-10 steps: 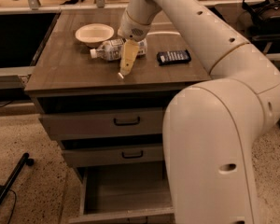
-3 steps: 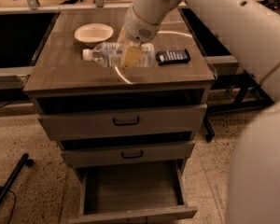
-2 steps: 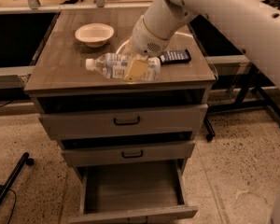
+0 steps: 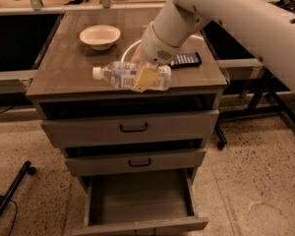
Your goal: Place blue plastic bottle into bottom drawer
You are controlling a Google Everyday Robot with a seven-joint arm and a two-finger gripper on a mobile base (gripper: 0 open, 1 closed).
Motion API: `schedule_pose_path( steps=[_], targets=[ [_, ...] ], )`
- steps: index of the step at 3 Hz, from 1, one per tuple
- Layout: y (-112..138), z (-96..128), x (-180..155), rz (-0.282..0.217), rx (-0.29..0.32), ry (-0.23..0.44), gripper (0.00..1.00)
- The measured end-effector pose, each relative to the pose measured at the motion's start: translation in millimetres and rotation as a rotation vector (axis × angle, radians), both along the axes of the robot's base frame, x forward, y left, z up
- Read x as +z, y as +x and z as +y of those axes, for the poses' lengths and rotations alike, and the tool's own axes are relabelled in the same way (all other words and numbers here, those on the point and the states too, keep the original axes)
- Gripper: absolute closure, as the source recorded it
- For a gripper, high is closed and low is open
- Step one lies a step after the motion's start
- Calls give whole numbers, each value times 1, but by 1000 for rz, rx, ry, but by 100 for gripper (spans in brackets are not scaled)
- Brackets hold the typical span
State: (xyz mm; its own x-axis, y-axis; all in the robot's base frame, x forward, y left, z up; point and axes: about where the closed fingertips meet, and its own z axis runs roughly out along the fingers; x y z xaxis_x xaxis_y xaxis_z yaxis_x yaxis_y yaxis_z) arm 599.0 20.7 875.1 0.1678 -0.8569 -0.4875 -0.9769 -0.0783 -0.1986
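My gripper [image 4: 143, 78] is shut on the blue plastic bottle [image 4: 123, 75], a clear bottle with a white cap pointing left. It holds the bottle on its side in the air over the front edge of the cabinet top. The yellowish fingers [image 4: 145, 77] clamp the bottle's middle. The bottom drawer [image 4: 137, 200] is pulled open below, wide and empty, straight under the bottle.
A cream bowl [image 4: 100, 36] sits at the back left of the wooden cabinet top [image 4: 64, 68]. A dark blue flat packet [image 4: 186, 59] lies at the right behind the arm. Two upper drawers [image 4: 132, 128] with black handles are partly open. A table leg stands at the right.
The gripper has lifted the bottle off the cabinet top and carried it forward, toward the front edge. The arm's elbow has swung away from the camera.
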Motion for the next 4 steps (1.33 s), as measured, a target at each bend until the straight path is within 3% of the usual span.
schedule_pose_path(
  steps=[2, 4],
  targets=[
    [-49, -21, -41, -13, 3, -53, 100],
    [-78, -31, -100, -24, -22, -88, 100]
  ],
)
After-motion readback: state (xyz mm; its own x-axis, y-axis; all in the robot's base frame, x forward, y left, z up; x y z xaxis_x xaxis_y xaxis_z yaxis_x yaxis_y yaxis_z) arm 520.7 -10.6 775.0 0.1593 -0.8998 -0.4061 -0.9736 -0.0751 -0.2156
